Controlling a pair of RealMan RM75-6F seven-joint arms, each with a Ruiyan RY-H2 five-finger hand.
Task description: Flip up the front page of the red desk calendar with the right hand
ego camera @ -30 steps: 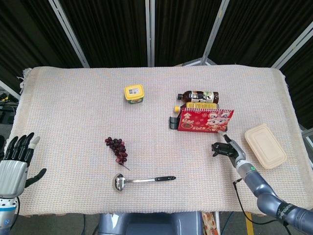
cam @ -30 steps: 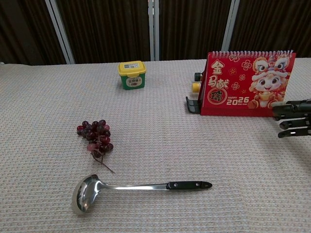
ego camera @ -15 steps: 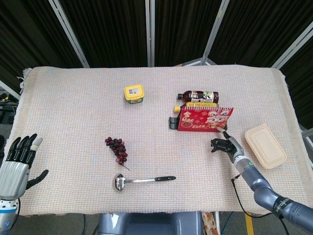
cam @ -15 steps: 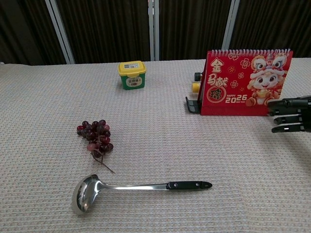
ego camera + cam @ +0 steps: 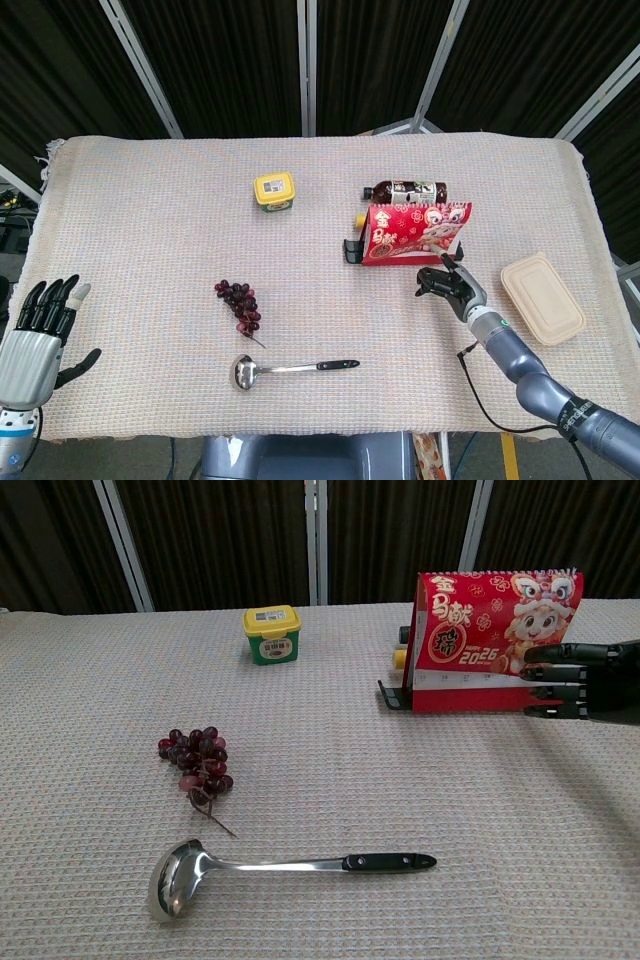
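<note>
The red desk calendar stands right of the table's middle. Its front page is swung up off the base, and a white page strip shows beneath it in the chest view. My right hand is at the page's lower right edge with its straight fingers touching and lifting that edge. Nothing is gripped in it. At the table's near left corner my left hand hovers with fingers spread and holds nothing.
A dark bottle lies just behind the calendar. A yellow tub stands at the back middle, with grapes and a ladle toward the front. A beige lidded box sits right of my right hand.
My right hand moved left and up to the calendar's lower right edge. The front page has swung upward and the calendar shifted slightly left. The left hand barely moved.
</note>
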